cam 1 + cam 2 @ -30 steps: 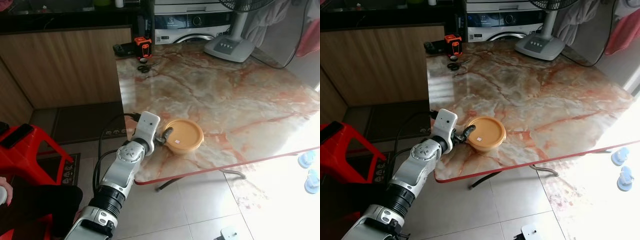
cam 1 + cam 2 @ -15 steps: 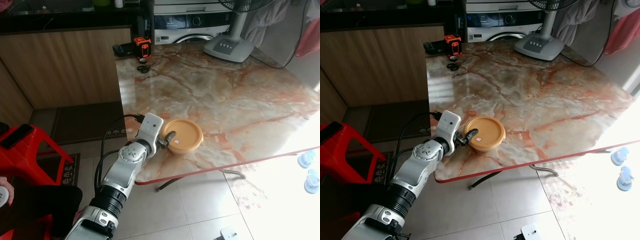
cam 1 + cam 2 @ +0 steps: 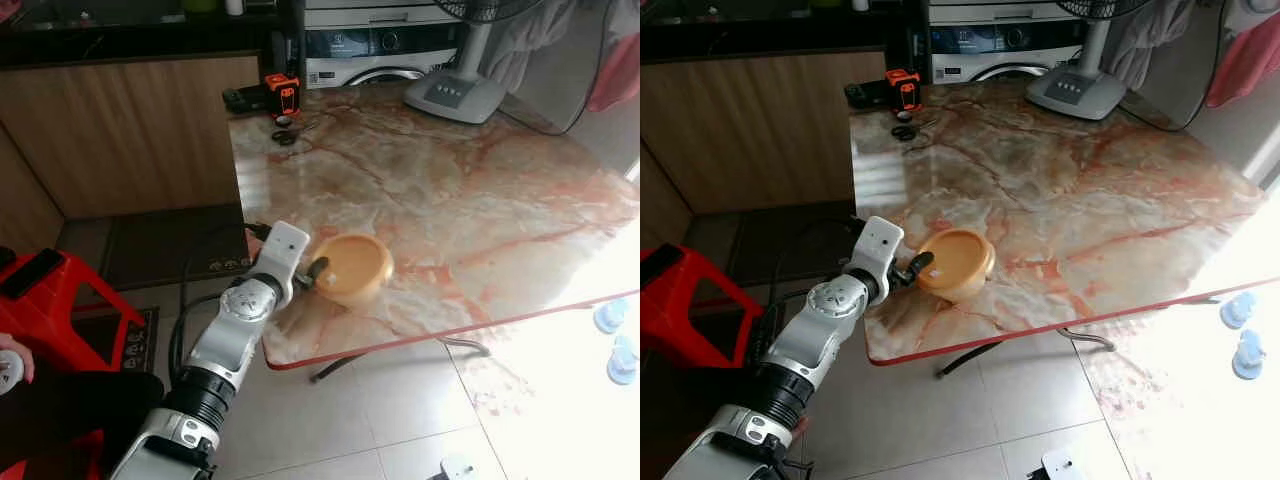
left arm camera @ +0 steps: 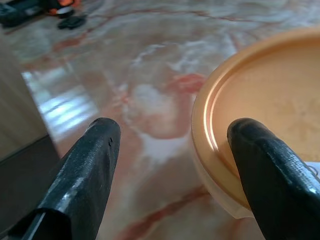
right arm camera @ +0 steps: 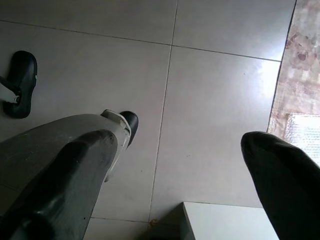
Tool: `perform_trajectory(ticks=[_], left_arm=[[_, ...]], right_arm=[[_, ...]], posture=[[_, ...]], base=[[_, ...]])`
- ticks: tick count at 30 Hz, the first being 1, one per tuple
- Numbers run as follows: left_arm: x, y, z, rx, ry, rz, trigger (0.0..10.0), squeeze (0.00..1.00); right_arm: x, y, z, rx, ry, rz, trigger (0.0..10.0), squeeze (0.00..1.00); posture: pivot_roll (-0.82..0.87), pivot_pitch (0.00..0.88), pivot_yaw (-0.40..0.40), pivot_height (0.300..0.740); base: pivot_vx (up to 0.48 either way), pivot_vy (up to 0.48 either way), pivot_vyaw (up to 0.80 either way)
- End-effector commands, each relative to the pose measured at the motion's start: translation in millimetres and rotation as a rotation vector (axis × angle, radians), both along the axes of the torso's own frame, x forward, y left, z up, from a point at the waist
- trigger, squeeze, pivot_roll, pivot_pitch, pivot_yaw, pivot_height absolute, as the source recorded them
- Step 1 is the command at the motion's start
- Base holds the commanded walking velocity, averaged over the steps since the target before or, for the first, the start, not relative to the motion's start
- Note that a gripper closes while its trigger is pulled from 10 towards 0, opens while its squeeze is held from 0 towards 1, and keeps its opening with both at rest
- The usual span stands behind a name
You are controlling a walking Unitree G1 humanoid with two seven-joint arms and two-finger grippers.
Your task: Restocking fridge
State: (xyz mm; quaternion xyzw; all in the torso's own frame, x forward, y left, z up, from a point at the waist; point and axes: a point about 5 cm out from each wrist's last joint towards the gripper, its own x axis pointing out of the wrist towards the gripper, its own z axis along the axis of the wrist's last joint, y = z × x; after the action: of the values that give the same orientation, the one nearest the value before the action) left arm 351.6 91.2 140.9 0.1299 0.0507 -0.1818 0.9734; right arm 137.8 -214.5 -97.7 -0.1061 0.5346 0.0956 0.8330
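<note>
The left gripper (image 3: 318,270) works low and centre-left in the head views, its fingers (image 4: 265,172) spread, one over the tub's (image 3: 353,268) lid, at the counter's (image 3: 480,200) near edge. I judge it should pinch the rim firmly and keep the tilted tub level. The right gripper (image 5: 175,165) hangs over the floor, fingers spread.

The worktop (image 3: 480,190) is polished marble-look stone, glossy, veined in orange and grey. On it the round container (image 3: 352,268) looks like smooth orange plastic with a soft sheen. The far cabinet (image 3: 140,130) is matt wood grain. The floor (image 5: 210,100) is smooth pale tile.
</note>
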Motion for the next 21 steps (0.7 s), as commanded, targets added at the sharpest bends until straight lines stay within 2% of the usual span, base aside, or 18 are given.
perform_trajectory(ticks=[1,5,10,14,16,17,19,20,21], left_arm=[[2.7,2.3,5.7,0.029,-0.019,0.015,10.0,0.0],[5.8,7.3,16.4,0.011,-0.072,0.045,10.0,0.0],[7.4,8.7,39.3,-0.081,-0.211,0.083,10.0,0.0],[6.6,9.0,41.8,-0.085,-0.242,0.087,10.0,0.0],[2.5,4.5,50.2,-0.156,-0.302,0.046,10.0,0.0],[2.5,4.5,50.2,-0.156,-0.302,0.046,10.0,0.0],[-3.6,-1.6,58.1,-0.291,-0.336,0.014,10.0,0.0],[-3.6,-1.6,58.1,-0.291,-0.336,0.014,10.0,0.0],[-7.6,-3.9,52.0,-0.387,-0.289,0.024,10.0,0.0]], right_arm=[[-3.1,-1.7,-0.8,-0.006,0.014,0.007,10.0,0.0],[-3.0,-1.9,-0.7,-0.006,0.013,0.008,10.0,0.0],[-3.0,-1.9,-0.7,-0.008,0.012,0.009,10.0,0.0],[-3.1,-1.6,-0.8,-0.009,0.011,0.008,10.0,0.0],[-3.2,-1.7,-0.8,-0.009,0.009,0.006,10.0,0.0],[-3.2,-1.7,-0.8,-0.009,0.009,0.006,10.0,0.0],[-3.3,-1.9,-0.9,-0.012,0.009,0.004,10.0,0.0],[-3.3,-1.9,-0.9,-0.012,0.009,0.004,10.0,0.0],[-3.4,-1.8,-0.9,-0.013,0.009,0.0,10.0,0.0]], posture=[[-0.08,0.035,-0.037,0.74],[-0.08,0.034,-0.038,0.74],[-0.08,0.034,-0.038,0.74],[-0.08,0.034,-0.038,0.74],[-0.07,0.035,-0.037,0.74],[-0.07,0.035,-0.037,0.74],[-0.07,0.037,-0.036,0.74],[-0.07,0.037,-0.036,0.74],[-0.08,0.038,-0.035,0.74]], base=[[0.0,0.0,0.0],[0.0,0.0,0.0],[0.0,0.0,0.0],[0.0,0.0,0.0],[0.0,0.0,0.0],[0.0,0.0,0.0],[0.0,0.0,0.0],[0.0,0.0,0.0],[0.0,0.0,0.0]])
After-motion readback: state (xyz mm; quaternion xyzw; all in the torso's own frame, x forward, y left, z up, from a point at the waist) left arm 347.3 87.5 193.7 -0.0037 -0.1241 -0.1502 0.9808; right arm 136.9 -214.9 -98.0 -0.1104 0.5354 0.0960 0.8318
